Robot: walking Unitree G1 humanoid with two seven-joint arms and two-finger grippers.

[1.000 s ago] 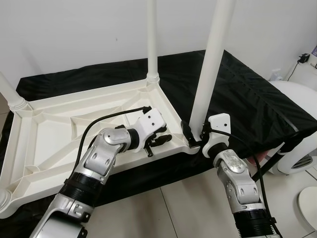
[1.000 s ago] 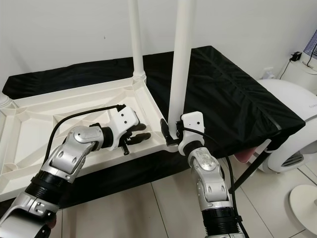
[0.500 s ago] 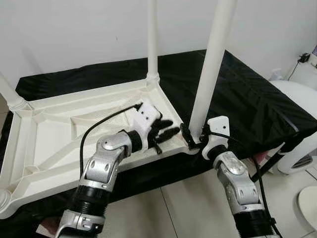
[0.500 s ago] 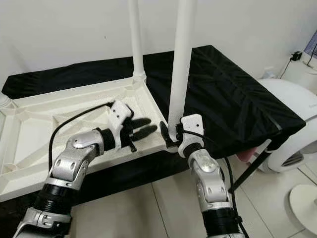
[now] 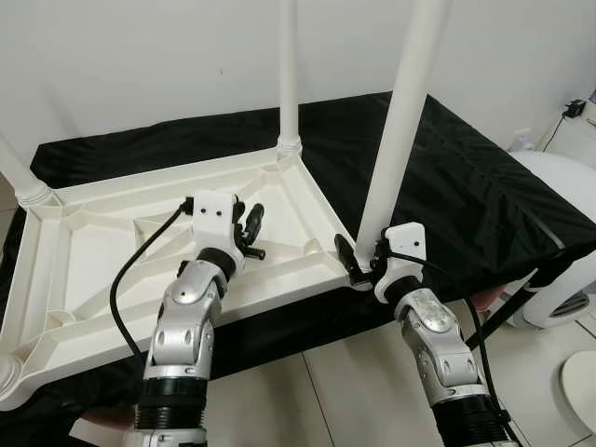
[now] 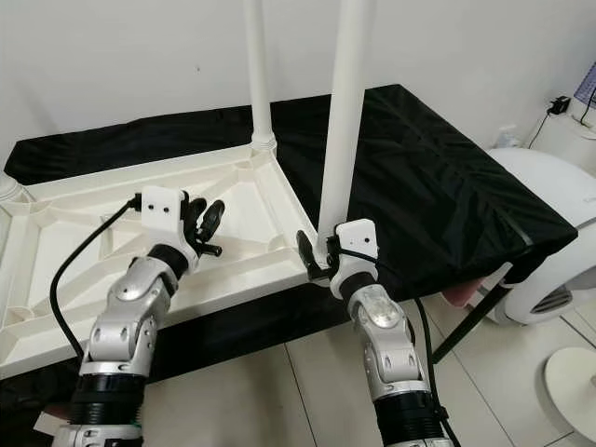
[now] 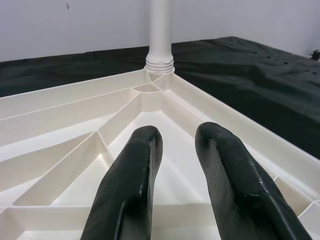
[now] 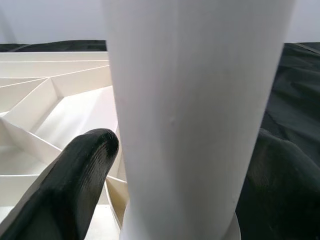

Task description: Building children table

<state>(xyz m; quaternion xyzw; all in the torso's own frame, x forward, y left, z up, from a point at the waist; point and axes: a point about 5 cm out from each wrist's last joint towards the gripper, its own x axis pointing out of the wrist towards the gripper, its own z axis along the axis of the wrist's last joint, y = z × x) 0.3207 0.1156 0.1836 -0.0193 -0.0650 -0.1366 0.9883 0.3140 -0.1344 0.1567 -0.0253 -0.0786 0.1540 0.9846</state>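
- Right gripper [image 5: 358, 264] is open around the near table leg [image 5: 399, 130].
- Left gripper [image 5: 251, 228] hovers over the upturned tabletop [image 5: 93, 251], fingers slightly apart.

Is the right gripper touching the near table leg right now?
Touching. In the right wrist view both black fingers stand on either side of the white table leg, with a gap at the left one; the left eye view shows the right gripper open around its base.

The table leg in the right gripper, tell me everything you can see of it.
The table leg is a smooth, round, cream-white post that looks like plastic. It stands upright at the near right corner of the upside-down tabletop, its top out of frame. The right gripper has a black finger on either side of its base.
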